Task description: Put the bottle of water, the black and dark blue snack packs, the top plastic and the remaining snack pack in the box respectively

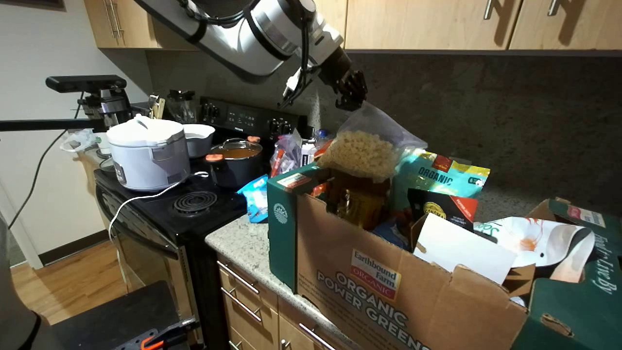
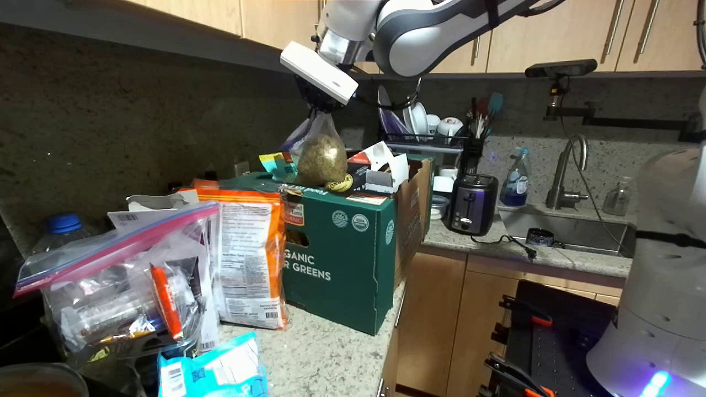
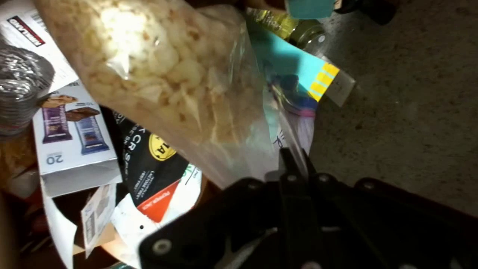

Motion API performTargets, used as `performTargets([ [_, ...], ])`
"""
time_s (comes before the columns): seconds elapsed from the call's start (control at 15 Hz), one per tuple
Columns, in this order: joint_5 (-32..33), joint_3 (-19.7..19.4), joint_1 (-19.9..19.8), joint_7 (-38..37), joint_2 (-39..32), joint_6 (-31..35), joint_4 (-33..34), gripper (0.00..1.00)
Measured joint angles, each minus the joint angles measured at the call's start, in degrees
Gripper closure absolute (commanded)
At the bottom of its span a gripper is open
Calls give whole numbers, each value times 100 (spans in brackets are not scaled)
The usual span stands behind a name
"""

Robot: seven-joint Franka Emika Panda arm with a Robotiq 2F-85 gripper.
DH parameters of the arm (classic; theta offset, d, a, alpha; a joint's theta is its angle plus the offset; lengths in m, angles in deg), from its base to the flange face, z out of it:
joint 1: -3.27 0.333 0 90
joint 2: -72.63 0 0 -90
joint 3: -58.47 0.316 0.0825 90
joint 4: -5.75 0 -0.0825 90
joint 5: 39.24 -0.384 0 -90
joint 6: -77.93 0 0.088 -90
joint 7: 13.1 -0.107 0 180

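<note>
The clear bag of pale bits (image 1: 360, 154) hangs at the mouth of the box (image 1: 325, 253), toward its stove end, and is probably one of the packs you are meant to load. Your gripper (image 3: 297, 166) has its fingers pinched on the thin film of the bag's upper edge, with the weight well below. That is your main worry: slick film in so small a grip could slide out or tear, and a quick move could set the bag swinging. I can't tell whether its bottom rests on anything.

Beside it, the teal pack (image 1: 437, 170) and the black pack (image 1: 440, 206) poke above the rim. Let go too high and the bag could land on them and slump over the side. The torn flaps of the bar carton (image 3: 71, 149) could snag it too.

Outside the stove end, a bag tumbling out could knock the orange pack (image 2: 248, 259) or reach the blue packet (image 2: 215, 369).
</note>
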Motion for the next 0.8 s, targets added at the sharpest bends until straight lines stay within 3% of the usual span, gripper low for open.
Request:
performTargets([
  [0.4,-517,3,-465,-6,10,-72,-368,100],
  [0.8,-1267,0,-627,-4,-173,-80,-774,100],
])
